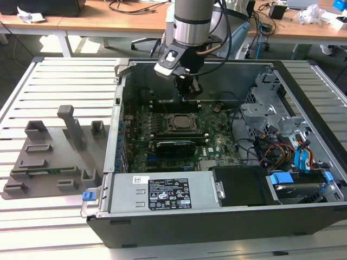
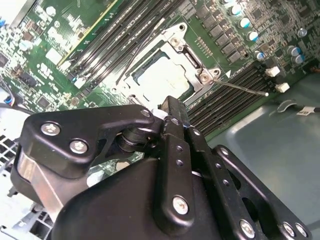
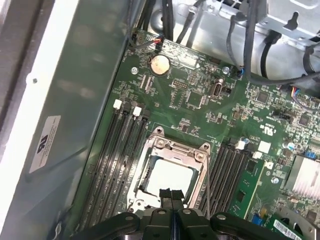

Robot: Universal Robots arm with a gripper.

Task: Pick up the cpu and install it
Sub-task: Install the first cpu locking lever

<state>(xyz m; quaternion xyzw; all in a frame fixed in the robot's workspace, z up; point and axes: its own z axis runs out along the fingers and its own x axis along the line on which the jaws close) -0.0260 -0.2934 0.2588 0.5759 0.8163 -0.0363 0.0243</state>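
The cpu [image 3: 167,176] is a flat square with a pale silvery top. It lies inside the motherboard socket, ringed by the socket's metal frame [image 3: 176,146]. It also shows in the second wrist view as the cpu [image 2: 159,80], and in the exterior view as the cpu [image 1: 178,122] in the middle of the board. My gripper [image 3: 171,193] hangs a little above the socket's edge, its two black fingers pressed together with nothing between them. In the exterior view the gripper [image 1: 190,93] is inside the open computer case [image 1: 179,222], just behind the socket.
Dark memory slots [image 3: 116,155] run along both sides of the socket. Two thin lever rods [image 2: 245,88] stick out from it. A black expansion card [image 1: 173,145] lies in front. Drive cages and cables [image 1: 282,130] fill the exterior view's right. A grey fixture [image 1: 54,157] stands outside the case.
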